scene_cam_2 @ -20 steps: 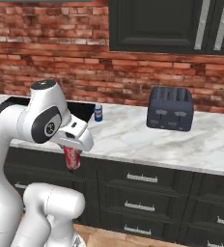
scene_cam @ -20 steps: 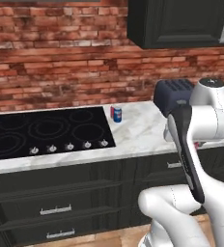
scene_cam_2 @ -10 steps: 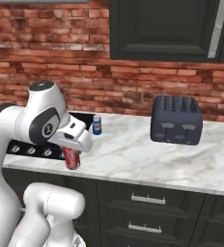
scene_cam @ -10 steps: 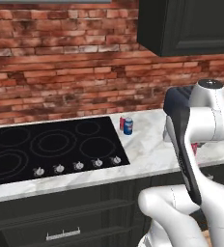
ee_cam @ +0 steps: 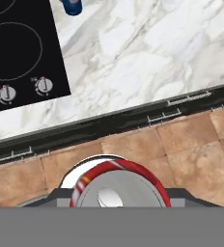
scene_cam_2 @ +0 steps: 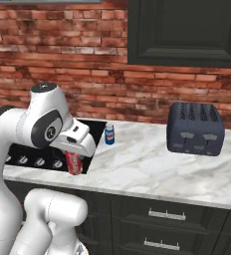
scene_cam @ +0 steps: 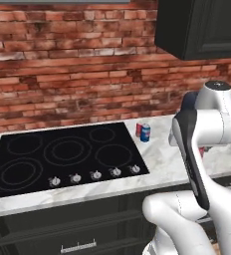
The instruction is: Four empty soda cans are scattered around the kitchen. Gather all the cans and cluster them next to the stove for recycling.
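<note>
My gripper is shut on a red soda can with a silver top, and holds it upright in front of the counter's front edge, near the stove's right corner. Beside my forearm a sliver of that red can peeks out. A blue soda can with a white-red logo stands on the white marble just right of the stove, near the brick wall; it is also in the right base view and the hand view. The black cooktop has silver knobs along its front.
A dark toaster sits on the marble counter to the right. Black upper cabinets hang above it. Black drawers run below the counter, and terracotta floor tiles lie under the hand.
The whole picture has shifted, so the base has driven closer to the counter and a little left; the stove now takes up more of the left base view. The red can stays in my grip.
</note>
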